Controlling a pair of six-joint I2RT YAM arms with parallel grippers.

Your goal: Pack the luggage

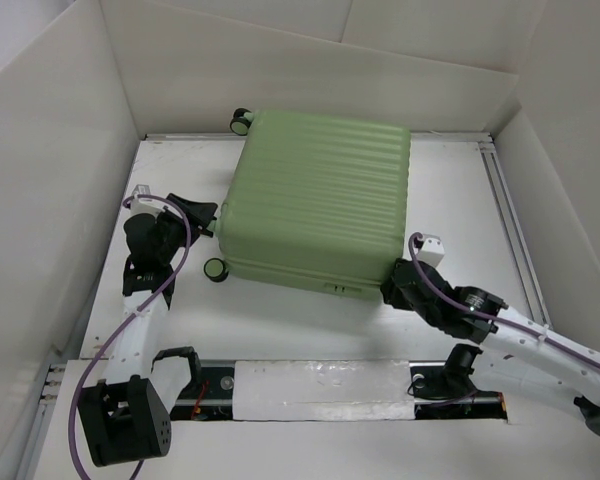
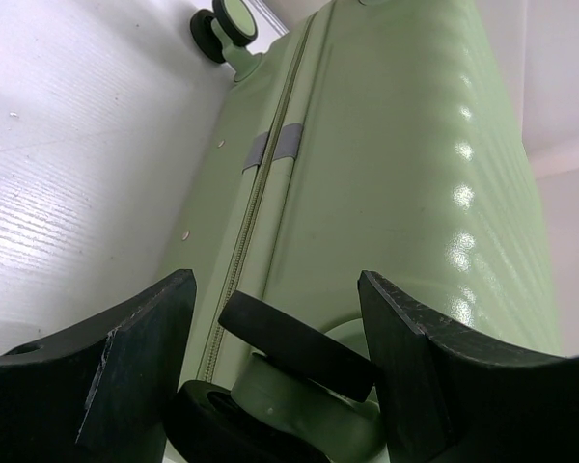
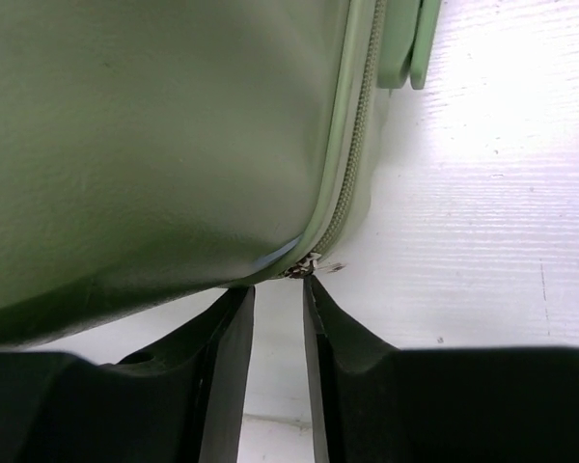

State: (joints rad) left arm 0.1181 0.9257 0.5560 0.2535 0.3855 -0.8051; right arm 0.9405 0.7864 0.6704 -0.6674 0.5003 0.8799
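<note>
Backdrop: white table (image 1: 310, 335), boxed in by plain white walls (image 1: 40, 180).
Left gripper (image 2: 275, 282): at 9 o'clock of the case, jaws closed on a corner wheel (image 2: 289, 338), clamping it.
Luggage (image 1: 320, 200): pale green ribbed hard shell, lying flat and shut, from table centre toward 12 o'clock; second wheel (image 1: 241, 121) at its 11 o'clock corner.
Zipper (image 3: 352, 125): runs along the side seam, looks closed; pull tab (image 3: 309, 265) at the 5 o'clock corner.
Right gripper (image 3: 278, 287): at that 5 o'clock corner, jaws narrowly apart, tab right at the tips, not seen pinched.
Handling: stiff, smooth shell, probably slippery for pads and too broad to span; bulky, likely heavy for these arms.
Hold points: pull tab for the zip, wheel stem or shell edge for bracing; better slid than lifted.
</note>
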